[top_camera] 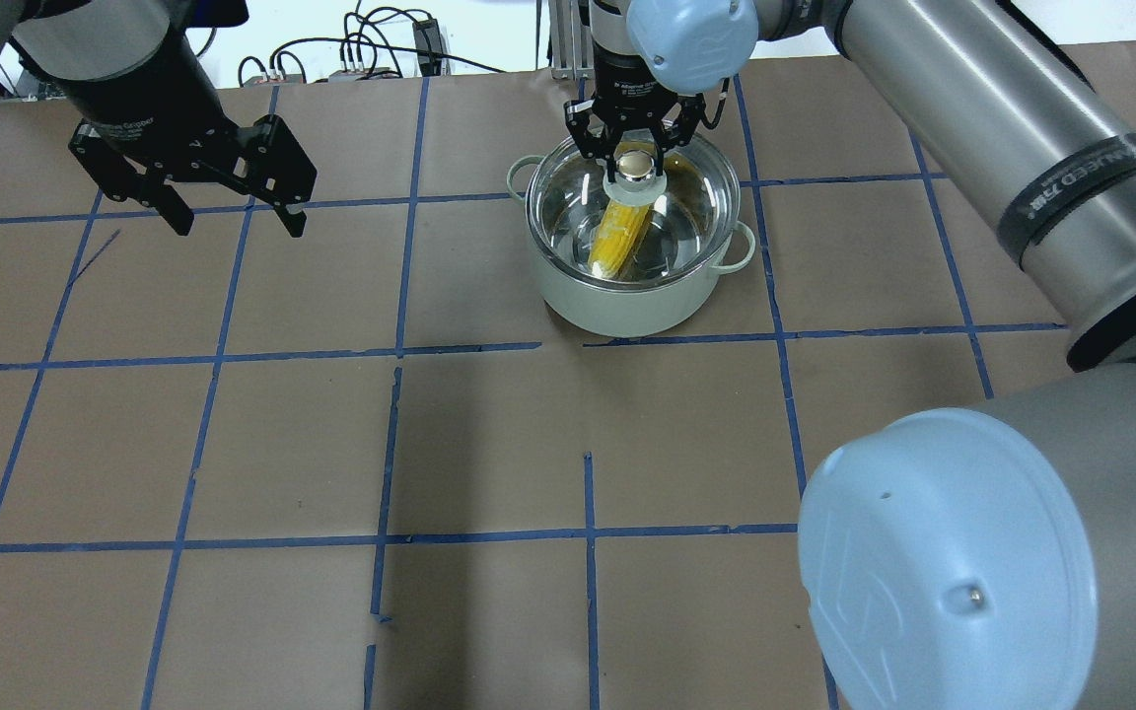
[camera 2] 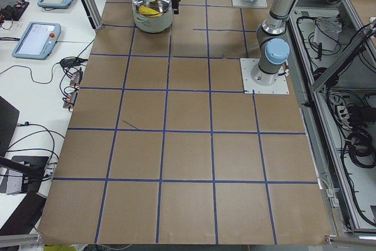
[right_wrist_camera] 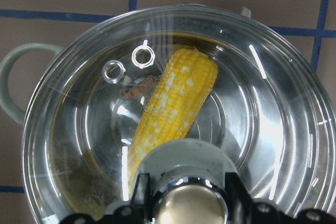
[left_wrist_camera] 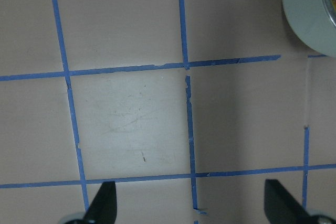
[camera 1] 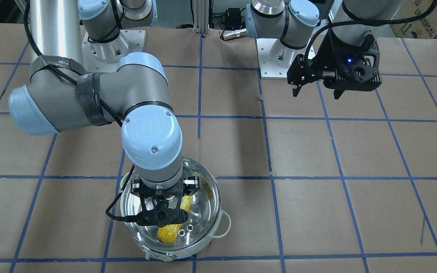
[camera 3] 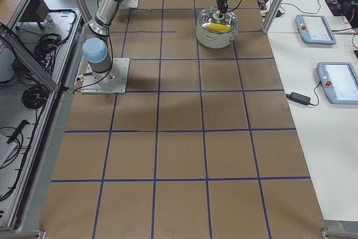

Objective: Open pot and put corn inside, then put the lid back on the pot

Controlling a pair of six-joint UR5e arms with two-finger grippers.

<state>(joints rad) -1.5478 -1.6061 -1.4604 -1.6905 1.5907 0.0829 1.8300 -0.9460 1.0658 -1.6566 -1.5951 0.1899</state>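
The steel pot (top_camera: 627,306) stands on the far side of the table, right of centre in the overhead view. Inside it lies the yellow corn (top_camera: 617,242), seen through the clear glass lid (top_camera: 696,197) that covers the pot's mouth. My right gripper (top_camera: 635,163) comes straight down over the pot and is shut on the lid's central knob. In the right wrist view the corn (right_wrist_camera: 173,103) slants under the lid (right_wrist_camera: 273,103). I cannot tell whether the lid rests on the rim or hangs just above it. My left gripper (top_camera: 233,222) hovers open and empty over bare table, well away to the left.
Brown paper with a blue tape grid covers the table (top_camera: 489,444). The pot's wall (left_wrist_camera: 315,14) shows at the left wrist view's top right corner. Touch-screen pendants (camera 3: 316,29) lie on a side bench beyond the table's far edge.
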